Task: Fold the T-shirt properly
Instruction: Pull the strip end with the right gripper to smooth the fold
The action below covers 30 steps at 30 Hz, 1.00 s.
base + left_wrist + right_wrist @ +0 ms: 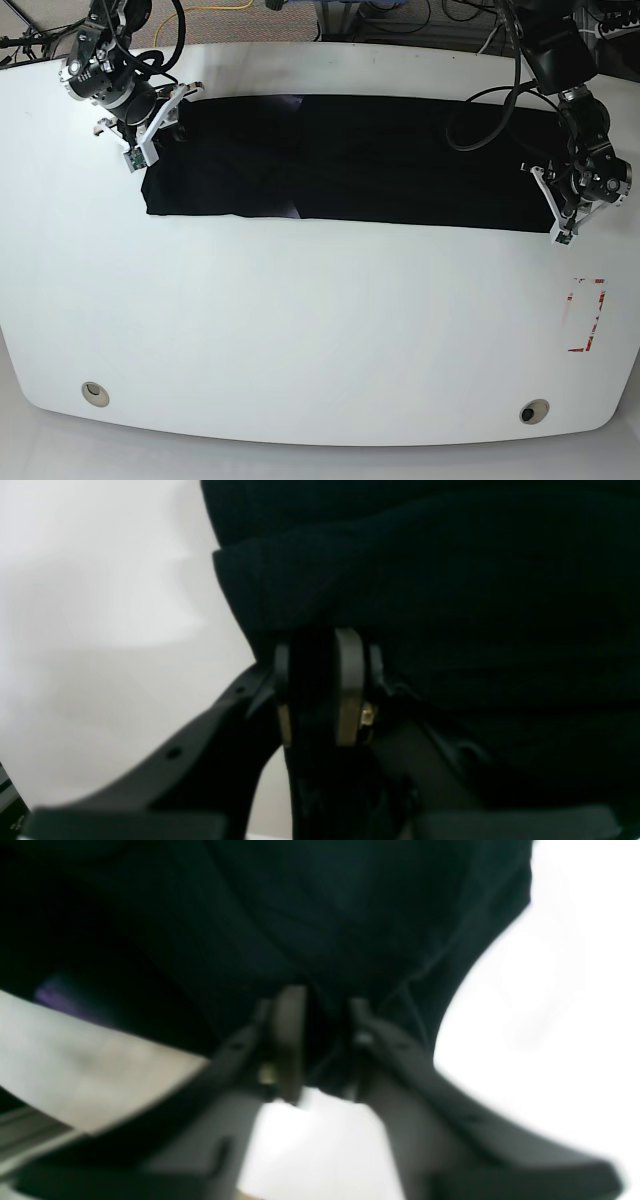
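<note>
The T-shirt (370, 165) lies as a long black band near the table's (320, 330) far edge in the base view, its long axis running side to side, almost parallel to that edge. A purplish patch (290, 210) shows on it nearer its left end in that view.

The left gripper (320, 690) is at the band's right end in the base view, by the near corner; in its wrist view the jaws stand a little apart over the cloth, close to its border. Whether any fabric is between them I cannot tell.

The right gripper (325, 1035) is at the opposite end, nearer the far corner. Its wrist view shows gathered cloth between the jaws, so they seem to be pinching a bit of the shirt, though blur leaves that unsure.

The next move probably turns on this long axis: each arm is nearest its own short end, so an end would have to travel inward along the band. If the cloth there has several layers, a shallow pinch could leave the lower one behind.
</note>
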### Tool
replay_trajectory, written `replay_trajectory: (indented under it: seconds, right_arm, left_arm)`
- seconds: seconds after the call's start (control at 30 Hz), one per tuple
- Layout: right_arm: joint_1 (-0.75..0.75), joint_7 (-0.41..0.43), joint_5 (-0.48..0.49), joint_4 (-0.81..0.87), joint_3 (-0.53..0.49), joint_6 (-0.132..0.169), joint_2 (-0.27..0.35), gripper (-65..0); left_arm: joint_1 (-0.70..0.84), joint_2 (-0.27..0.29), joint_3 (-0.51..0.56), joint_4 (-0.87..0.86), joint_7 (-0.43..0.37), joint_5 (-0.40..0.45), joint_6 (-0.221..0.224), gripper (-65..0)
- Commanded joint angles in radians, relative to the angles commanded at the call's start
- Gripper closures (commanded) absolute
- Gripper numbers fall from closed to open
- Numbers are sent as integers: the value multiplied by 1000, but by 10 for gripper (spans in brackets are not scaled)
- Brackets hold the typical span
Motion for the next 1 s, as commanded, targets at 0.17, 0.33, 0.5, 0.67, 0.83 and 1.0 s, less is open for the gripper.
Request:
replay_trajectory:
  seconds: [0.17,0.33,0.5,0.67,0.83,1.0]
  right_arm:
    - [8,0,0,3,0,0,0,-322]
    - [12,2,2,17,-6,0,-9,-311]
    - [57,2,-6,9,-8,0,-61,-306]
    - [81,29,-8,-21,-25,0,-87,-208]
    - [107,87,-94,-106,-78,0,-89,-109]
    - [129,141,-204,-195,-109,0,-92,-94]
  left_arm:
    - [-3,3,0,5,0,0,0,-156]
    - [-26,5,0,5,5,-5,0,-250]
    - [-32,6,-2,41,5,-8,0,-317]
    - [-32,9,-2,137,15,-38,0,-382]
    - [-46,3,-6,203,97,-153,0,-418]
    - [-46,-8,-44,236,157,-255,0,-426]
